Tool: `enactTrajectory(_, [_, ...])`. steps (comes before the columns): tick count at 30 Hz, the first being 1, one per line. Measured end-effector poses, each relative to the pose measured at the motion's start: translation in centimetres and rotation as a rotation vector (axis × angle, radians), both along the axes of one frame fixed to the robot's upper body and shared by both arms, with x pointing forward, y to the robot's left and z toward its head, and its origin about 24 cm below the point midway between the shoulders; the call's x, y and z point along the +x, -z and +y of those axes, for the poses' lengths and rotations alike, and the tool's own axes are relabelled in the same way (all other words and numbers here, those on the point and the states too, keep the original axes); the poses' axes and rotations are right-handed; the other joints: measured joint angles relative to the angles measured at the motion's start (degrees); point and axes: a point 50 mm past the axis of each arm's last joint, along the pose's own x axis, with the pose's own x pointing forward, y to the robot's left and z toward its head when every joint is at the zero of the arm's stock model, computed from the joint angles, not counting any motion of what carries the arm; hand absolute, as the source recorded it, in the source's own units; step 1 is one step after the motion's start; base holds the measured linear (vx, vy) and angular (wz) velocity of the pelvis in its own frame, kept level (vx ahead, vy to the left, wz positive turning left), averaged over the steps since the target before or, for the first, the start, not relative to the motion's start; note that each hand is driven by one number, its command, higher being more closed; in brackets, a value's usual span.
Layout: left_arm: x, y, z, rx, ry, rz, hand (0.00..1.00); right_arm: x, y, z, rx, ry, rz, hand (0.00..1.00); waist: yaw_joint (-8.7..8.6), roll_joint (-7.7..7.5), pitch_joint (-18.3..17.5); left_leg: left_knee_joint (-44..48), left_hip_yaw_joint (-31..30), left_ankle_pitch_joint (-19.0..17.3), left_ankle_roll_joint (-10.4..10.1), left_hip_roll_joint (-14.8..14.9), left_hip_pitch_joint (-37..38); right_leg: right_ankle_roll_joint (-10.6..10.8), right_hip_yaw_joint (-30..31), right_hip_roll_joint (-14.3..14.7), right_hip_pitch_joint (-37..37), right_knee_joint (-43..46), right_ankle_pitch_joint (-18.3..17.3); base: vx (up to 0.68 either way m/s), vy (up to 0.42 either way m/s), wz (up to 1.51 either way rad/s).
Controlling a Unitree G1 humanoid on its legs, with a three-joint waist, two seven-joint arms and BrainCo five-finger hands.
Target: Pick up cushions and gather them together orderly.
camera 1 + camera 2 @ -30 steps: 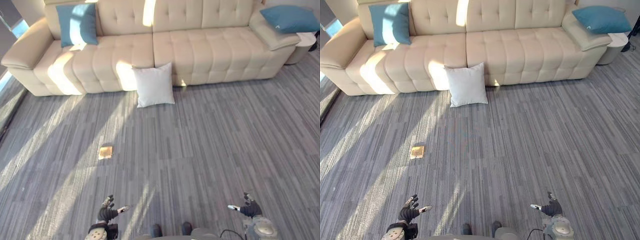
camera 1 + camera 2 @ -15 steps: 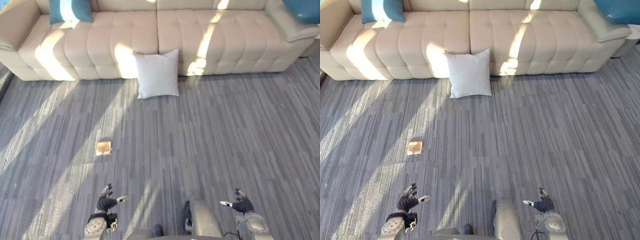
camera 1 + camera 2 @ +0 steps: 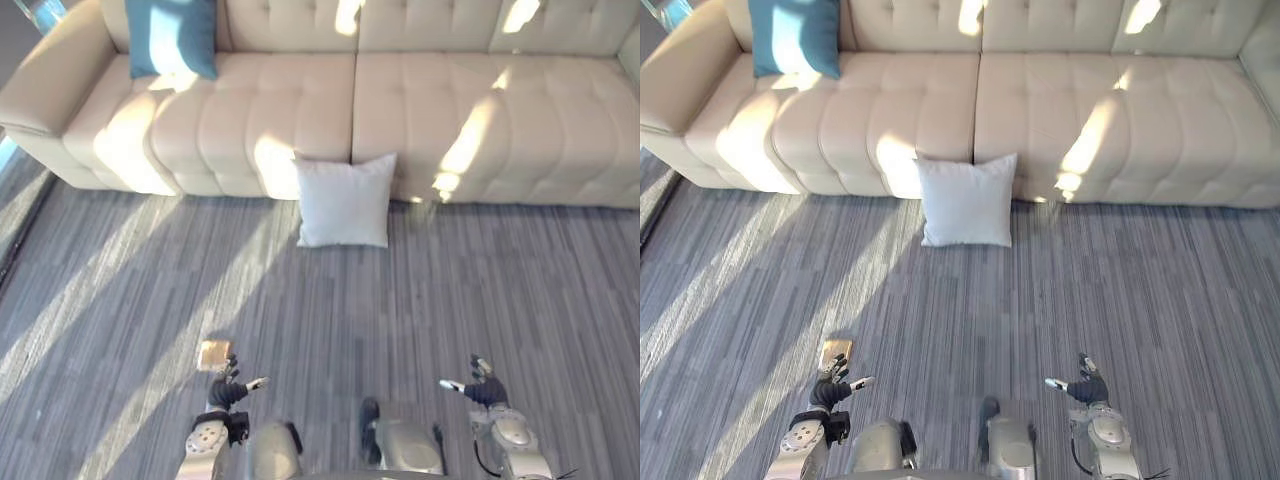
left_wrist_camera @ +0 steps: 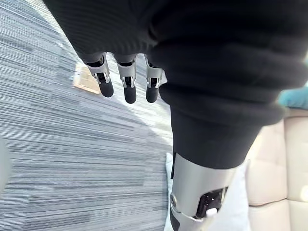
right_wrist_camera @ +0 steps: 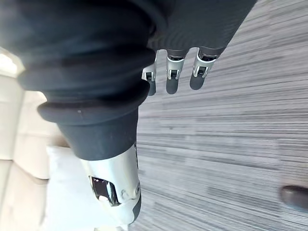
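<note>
A cushion (image 3: pixel 345 201) stands on the floor (image 3: pixel 500 290) against the sofa (image 3: pixel 450 110) front; a second cushion (image 3: pixel 172 35) sits on its left seat.

Left hand (image 3: pixel 227 392) and right hand (image 3: pixel 485 390) hang low, loosely spread, empty

Living room, cream sofa (image 3: pixel 400 110), cushions, grey carpet (image 3: pixel 520 300)

A long cream tufted leather sofa (image 3: pixel 300 100) is stretching across the 12 o'clock edge, catching bright patches of sunlight. A grey striped carpet floor (image 3: pixel 500 290) is spreading out in front of it, and a small tan square plate (image 3: pixel 214 354) is lying flat on that floor toward 8 o'clock.
</note>
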Motion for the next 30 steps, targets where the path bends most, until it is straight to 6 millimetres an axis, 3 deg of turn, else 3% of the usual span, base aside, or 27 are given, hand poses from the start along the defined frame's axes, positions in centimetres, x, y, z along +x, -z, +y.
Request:
enactTrajectory(1, [-0.7,0.3,-0.1,-0.006,-0.007,0.019,0.00,-0.4,0.2,-0.4,-0.007,0.009,0.013,0.00,0.03,1.33,-0.76,-11.77,-3.64,2.81,-2.08,-2.11,0.18,1.53,1.25,0.05,1.69,-0.25,-1.97,0.70,0.280,-0.68])
enactTrajectory(2, [-1.1,0.5,-0.1,-0.006,-0.011,0.031,0.00,-0.7,0.4,-0.5,-0.010,0.013,0.028,0.00,0.08,1.90,-1.14,-13.01,-5.38,7.65,-0.68,-2.48,-0.01,2.31,2.04,0.21,2.39,0.12,-3.42,0.73,0.336,-0.62])
enactTrajectory(3, [-1.5,0.8,0.1,-0.004,-0.015,0.056,0.00,-1.4,1.2,-0.1,0.008,0.020,0.067,0.00,0.19,0.67,-2.27,-9.23,-6.14,7.90,4.32,-4.32,-0.22,3.56,3.69,-1.76,2.81,2.36,-5.48,0.61,0.288,-0.29])
enactTrajectory(4, [-1.4,0.8,0.2,0.000,-0.018,0.053,0.00,-1.9,1.4,0.1,0.010,0.015,0.084,0.00,-0.30,0.26,-3.03,-6.73,-5.93,4.93,5.07,-5.18,-0.86,3.65,4.57,-2.98,0.96,6.98,-5.54,0.76,0.346,-0.30])
enactTrajectory(5, [-1.5,0.9,0.1,-0.003,-0.012,0.057,0.00,-2.6,1.9,0.1,0.012,0.019,0.110,0.00,-0.17,-0.86,-3.45,-4.55,-4.10,1.10,5.99,-6.08,0.59,4.78,7.50,-4.70,-3.18,18.28,-5.32,0.63,0.288,-0.16])
enactTrajectory(6, [-1.7,1.0,0.2,-0.001,-0.015,0.066,0.00,-2.7,2.0,0.3,0.017,0.019,0.117,0.00,-0.12,-1.55,-3.44,-4.15,-3.20,-0.17,6.41,-6.64,1.96,6.84,8.63,-5.55,-5.18,24.03,-4.47,0.62,0.287,-0.31])
enactTrajectory(7, [-1.9,1.1,0.3,0.001,-0.016,0.075,0.00,-2.7,2.1,0.5,0.023,0.018,0.120,0.00,-0.11,-2.01,-3.53,-3.99,-2.59,-1.36,6.95,-7.16,3.47,10.33,9.44,-6.23,-7.12,29.83,-2.79,0.60,0.197,-0.16])
enactTrajectory(8, [-2.1,1.2,0.5,0.007,-0.012,0.091,0.00,-2.7,2.3,1.1,0.038,0.008,0.124,0.00,-1.25,-2.24,-3.41,-4.28,-2.37,-4.66,8.15,-7.94,8.87,13.58,9.65,-6.92,-12.26,45.10,-2.04,0.58,0.163,-0.10])
enactTrajectory(10, [-2.1,1.2,0.5,0.011,-0.007,0.095,0.00,-2.5,2.4,1.6,0.041,-0.015,0.124,0.00,-1.53,-2.03,-3.34,-6.01,-2.26,-6.13,8.21,-7.89,13.54,10.99,7.73,-6.92,-15.37,50.77,-3.45,0.54,0.101,-0.16])
enactTrajectory(11, [-1.9,1.1,0.8,0.024,0.003,0.094,0.00,-2.4,2.5,2.0,0.043,-0.043,0.128,0.00,-1.78,-1.55,-3.14,-9.98,-1.84,-6.35,8.04,-7.55,19.70,6.80,3.85,-6.45,-18.24,49.29,-5.77,0.50,0.037,-0.20])
enactTrajectory(12, [-1.7,1.0,0.9,0.029,0.010,0.089,0.00,-2.3,2.5,2.1,0.042,-0.050,0.128,0.00,-1.87,-0.74,-3.04,-11.79,-1.58,-6.34,8.03,-6.91,22.44,4.93,1.47,-5.49,-19.97,45.69,-6.79,0.58,0.009,-0.17])
enactTrajectory(14, [-1.1,0.8,0.9,0.030,0.014,0.073,0.00,-2.3,2.5,2.2,0.041,-0.053,0.128,0.00,-2.05,-0.11,-2.98,-13.65,-1.23,-6.32,7.99,-5.44,25.82,3.66,-0.62,-2.73,-24.32,35.28,-7.06,0.47,-0.038,-0.03])
enactTrajectory(15, [-0.9,0.7,1.1,0.037,0.016,0.067,0.00,-2.3,2.5,2.1,0.041,-0.053,0.130,0.00,-2.40,-0.16,-3.01,-13.94,-1.31,-6.33,7.96,-5.11,26.76,3.60,-0.58,-1.70,-26.00,28.60,-5.58,0.47,-0.082,0.21])
enactTrajectory(16, [-0.9,0.7,1.3,0.044,0.018,0.067,0.00,-2.4,2.5,2.0,0.038,-0.051,0.134,0.00,-2.85,-0.59,-3.25,-14.48,-1.34,-6.47,5.85,-5.08,28.05,3.26,-0.05,-0.55,-26.66,20.38,-1.47,0.52,-0.105,0.42])
enactTrajectory(17, [-1.2,0.7,1.6,0.051,0.019,0.072,0.00,-3.5,2.9,1.7,0.035,-0.042,0.162,0.00,-3.44,-1.94,-3.77,-14.47,-2.17,-7.84,2.67,-6.09,29.66,1.63,1.71,0.28,-26.50,10.53,10.02,0.54,-0.124,0.38])
enactTrajectory(18, [-1.3,1.1,0.8,0.027,0.011,0.091,0.00,-4.2,2.9,0.7,0.011,-0.031,0.189,0.00,-3.27,0.15,-3.71,-13.89,-3.61,-9.61,0.01,-4.43,31.27,-0.49,1.60,1.52,-26.22,12.74,14.43,0.52,-0.096,0.24])
enactTrajectory(20, [-1.4,1.2,0.6,0.021,0.020,0.093,0.00,-4.3,2.9,0.3,0.011,-0.010,0.192,0.00,-3.14,0.76,-4.10,-11.01,-4.34,-7.52,-3.38,-3.54,30.79,-0.98,1.45,1.88,-25.69,14.60,10.74,0.47,-0.121,0.09])
enactTrajectory(22, [-1.0,1.1,0.1,0.003,0.010,0.079,0.00,-4.3,2.5,0.1,0.005,-0.005,0.175,0.00,-3.63,1.33,-3.43,6.79,-6.35,-2.10,-5.47,-0.64,24.92,-1.84,0.08,1.95,-20.90,14.67,6.63,0.48,-0.200,0.29])
enactTrajectory(23, [-0.9,1.1,-0.1,-0.001,0.010,0.072,0.00,-4.5,2.5,0.2,0.006,-0.008,0.176,0.00,-3.34,1.04,-3.24,12.43,-6.65,-1.40,-5.71,0.96,22.54,-2.17,-0.24,2.06,-19.15,13.99,6.04,0.36,-0.162,0.28])
enactTrajectory(24, [-0.6,0.9,-0.5,-0.011,0.012,0.054,0.00,-4.5,2.3,0.4,0.008,-0.005,0.161,0.00,-2.52,0.96,-3.19,20.19,-5.60,-2.80,-4.29,3.47,18.97,-2.56,-0.87,2.29,-15.75,12.76,5.01,0.38,-0.169,0.15])
enactTrajectory(25, [-0.3,0.6,-0.9,-0.024,0.016,0.033,0.00,-4.3,1.9,0.5,0.005,-0.007,0.134,0.00,-1.73,0.19,-3.06,21.87,-4.46,-3.81,-2.70,4.78,15.90,-2.86,-1.27,2.22,-13.83,11.83,4.22,0.27,-0.114,0.06])
enactTrajectory(26, [-0.1,0.5,-1.1,-0.030,0.016,0.020,0.00,-3.9,1.7,0.5,0.003,-0.007,0.118,0.00,-1.51,0.03,-3.04,20.43,-3.71,-4.20,-2.05,5.11,14.60,-2.84,-1.20,2.17,-13.27,11.47,4.12,0.23,-0.060,-0.01])
enactTrajectory(29, [0.2,0.3,-1.4,-0.040,0.024,0.003,0.00,-2.4,0.9,0.3,0.000,0.005,0.057,0.00,-0.92,0.74,-3.34,3.33,-2.60,-4.10,-1.36,4.11,11.26,-1.66,-0.54,2.05,-12.57,11.16,3.00,0.20,0.042,-0.17])
enactTrajectory(30, [0.2,0.3,-1.5,-0.041,0.028,0.005,0.00,-2.5,0.8,0.1,-0.003,0.020,0.052,0.00,-0.60,1.53,-3.57,-4.51,-2.54,-1.24,-1.38,3.17,11.75,-0.80,0.02,2.24,-13.15,12.78,1.74,0.23,0.146,-0.28])
